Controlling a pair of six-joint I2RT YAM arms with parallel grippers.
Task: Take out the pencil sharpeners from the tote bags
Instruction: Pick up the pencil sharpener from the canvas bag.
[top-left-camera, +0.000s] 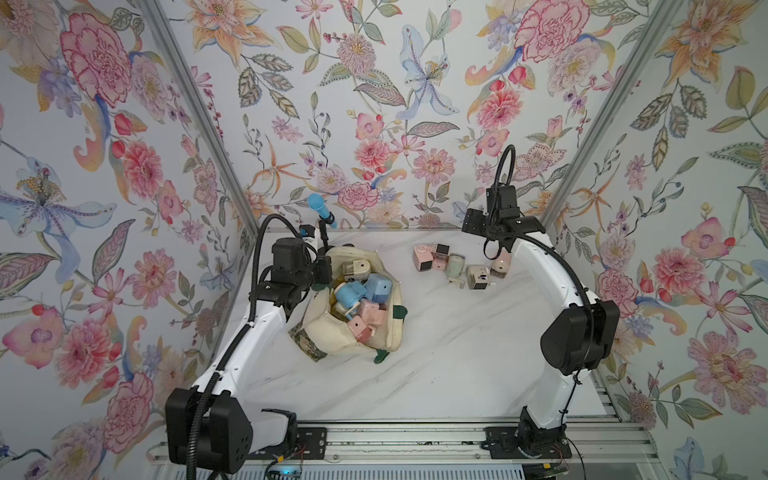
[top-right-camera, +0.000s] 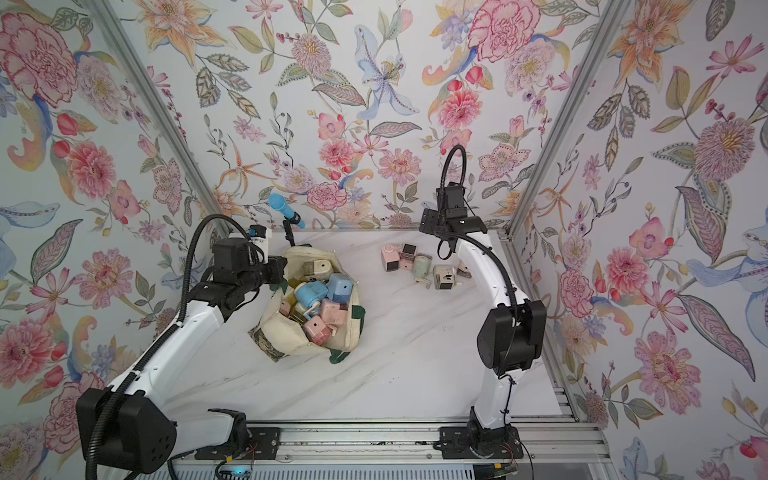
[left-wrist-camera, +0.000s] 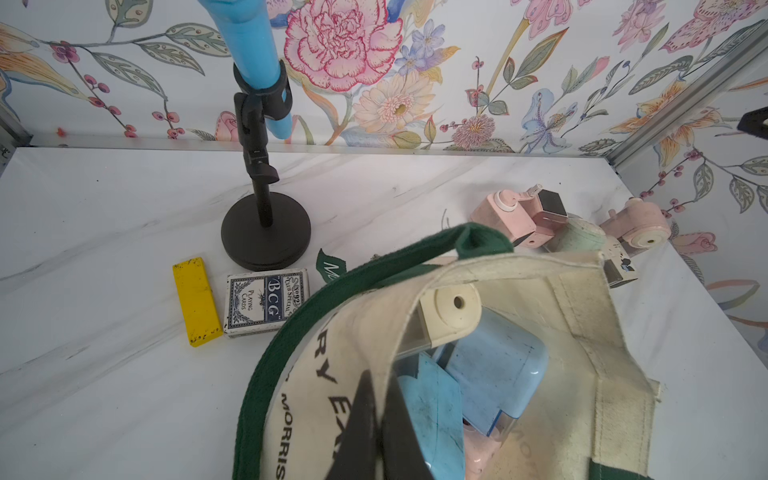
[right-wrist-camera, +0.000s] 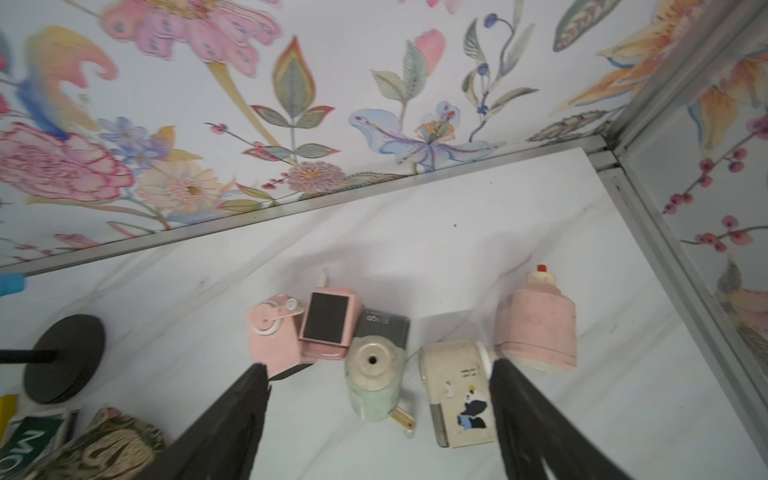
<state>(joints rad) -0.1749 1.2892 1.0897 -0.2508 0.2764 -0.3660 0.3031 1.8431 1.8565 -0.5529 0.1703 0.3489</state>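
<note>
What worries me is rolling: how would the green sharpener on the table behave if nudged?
The sage green sharpener looks rounded, so might rock; its protruding crank probably stops rolling. It would likely shove the dark-faced pink sharpener beside it.

Wide-spread hand (right-wrist-camera: 379, 365) near a cluster of pencil sharpeners (right-wrist-camera: 536, 328)

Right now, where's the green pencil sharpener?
The green sharpener lies on the table's far right side in both top views, between a pink sharpener and the cream sharpener.
</note>
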